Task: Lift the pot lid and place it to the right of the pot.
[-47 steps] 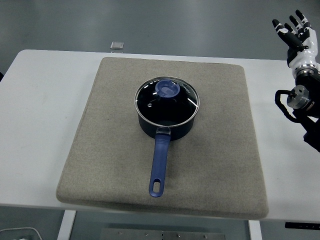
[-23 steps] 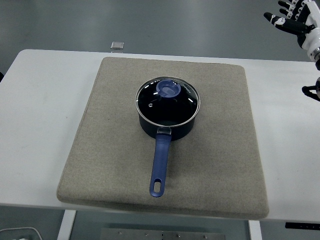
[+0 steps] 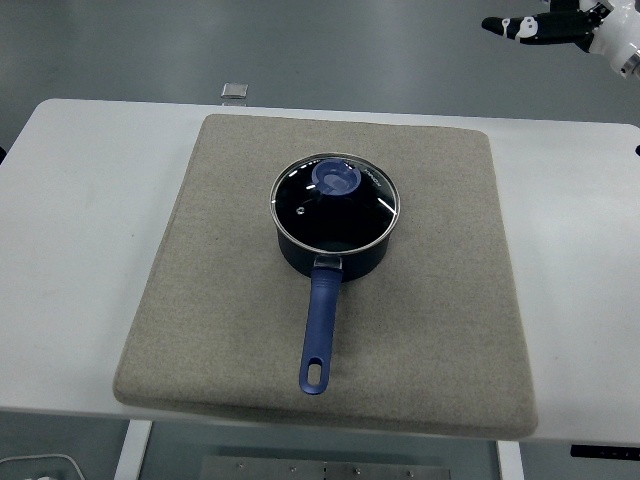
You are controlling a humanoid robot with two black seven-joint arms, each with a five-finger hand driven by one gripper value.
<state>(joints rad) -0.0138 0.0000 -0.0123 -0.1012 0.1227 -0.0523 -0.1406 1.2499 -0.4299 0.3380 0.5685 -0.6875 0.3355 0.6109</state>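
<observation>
A dark blue pot (image 3: 334, 252) stands in the middle of a grey mat (image 3: 230, 300), its blue handle (image 3: 318, 330) pointing toward the near edge. A glass lid (image 3: 334, 204) with a metal rim and a blue knob (image 3: 337, 178) sits on the pot. My right hand (image 3: 545, 24) is high at the top right corner, beyond the table's far edge, far from the pot. Its fingers (image 3: 505, 24) are stretched out to the left and hold nothing. The left arm is out of view.
The mat lies on a white table (image 3: 80, 220). A small grey square object (image 3: 235, 91) lies at the table's far edge, left of centre. Bare mat stretches to the right of the pot (image 3: 450, 250).
My right hand has risen and moved away from the table's right side to the top right corner. Its fingers now point left. The pot and lid have not moved.
</observation>
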